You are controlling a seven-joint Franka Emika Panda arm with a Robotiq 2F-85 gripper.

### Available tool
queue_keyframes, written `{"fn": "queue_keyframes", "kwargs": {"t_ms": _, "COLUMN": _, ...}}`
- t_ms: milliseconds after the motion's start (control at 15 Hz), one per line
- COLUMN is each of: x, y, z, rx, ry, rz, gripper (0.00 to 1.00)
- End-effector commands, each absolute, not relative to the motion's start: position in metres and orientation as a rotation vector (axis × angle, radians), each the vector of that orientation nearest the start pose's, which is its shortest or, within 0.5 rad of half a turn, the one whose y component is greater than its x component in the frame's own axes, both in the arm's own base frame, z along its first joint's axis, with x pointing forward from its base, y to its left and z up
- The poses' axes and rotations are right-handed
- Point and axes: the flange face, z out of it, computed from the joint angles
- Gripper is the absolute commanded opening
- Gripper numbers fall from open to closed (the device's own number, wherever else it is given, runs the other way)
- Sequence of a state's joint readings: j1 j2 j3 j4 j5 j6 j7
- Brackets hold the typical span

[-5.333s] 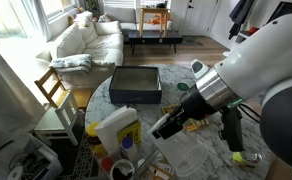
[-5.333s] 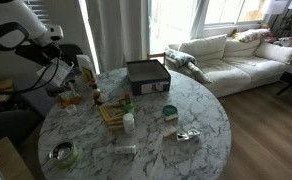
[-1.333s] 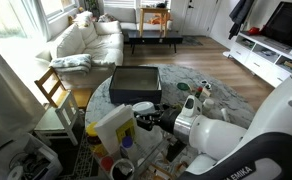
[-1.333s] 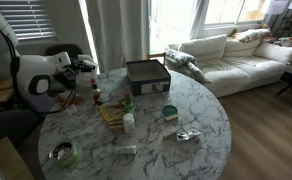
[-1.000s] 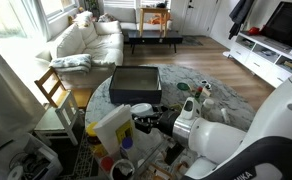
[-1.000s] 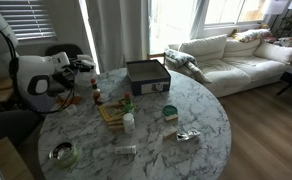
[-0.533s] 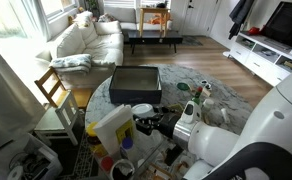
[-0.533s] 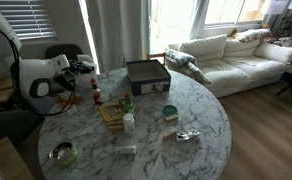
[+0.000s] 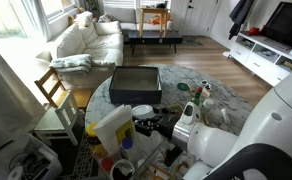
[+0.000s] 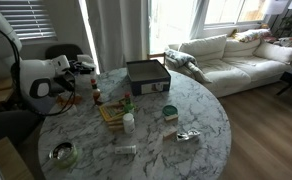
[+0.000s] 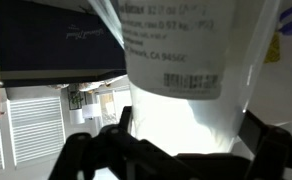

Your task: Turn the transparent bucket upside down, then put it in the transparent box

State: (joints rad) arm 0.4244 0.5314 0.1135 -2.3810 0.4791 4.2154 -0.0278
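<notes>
Arm (image 9: 218, 150) low and outstretched, claw (image 11: 184, 140) with jaws spread wide.

Cloudy transparent box (image 9: 170, 151) on the marble tabletop (image 9: 174, 80), largely hidden; transparent bucket plainly visible.

White rounded arm (image 9: 226, 145), black wrist (image 9: 152, 122), dark jaws

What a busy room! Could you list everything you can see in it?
round table: one, grey-white marble, middle of the room
flat square box: one, dark grey, on the table's sofa side
small cup: one, green and yellow, on the table
small bottle: one, white, beside the wooden board
wooden board: one, tan, mid-table
bowl: one, clear glass, near the table edge
large jug: one, white with yellow label, at the gripper
sofa: one, cream, by the windows
robot arm: one, white, at the table's edge
gripper: one, black, open, transparent bucket between its fingers
</notes>
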Motion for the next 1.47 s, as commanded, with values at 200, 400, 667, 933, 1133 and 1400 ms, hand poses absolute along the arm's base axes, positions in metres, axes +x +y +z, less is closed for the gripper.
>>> {"fn": "queue_keyframes", "kwargs": {"t_ms": 200, "x": 0.478, "y": 0.203, "z": 0.268, "rx": -2.402, "ry": 0.124, "rz": -1.754, "gripper": 1.0}}
{"fn": "queue_keyframes", "kwargs": {"t_ms": 400, "x": 0.476, "y": 0.204, "z": 0.267, "rx": -2.388, "ry": 0.118, "rz": -1.756, "gripper": 1.0}}
{"fn": "queue_keyframes", "kwargs": {"t_ms": 667, "x": 0.479, "y": 0.207, "z": 0.266, "rx": -2.359, "ry": 0.161, "rz": -1.768, "gripper": 1.0}}
{"fn": "queue_keyframes", "kwargs": {"t_ms": 933, "x": 0.48, "y": 0.205, "z": 0.267, "rx": -2.342, "ry": 0.17, "rz": -1.795, "gripper": 1.0}}
{"fn": "queue_keyframes", "kwargs": {"t_ms": 1133, "x": 0.465, "y": 0.205, "z": 0.254, "rx": -2.366, "ry": 0.149, "rz": -1.74, "gripper": 1.0}}
{"fn": "queue_keyframes", "kwargs": {"t_ms": 1400, "x": 0.447, "y": 0.208, "z": 0.247, "rx": -2.419, "ry": 0.085, "rz": -1.574, "gripper": 1.0}}
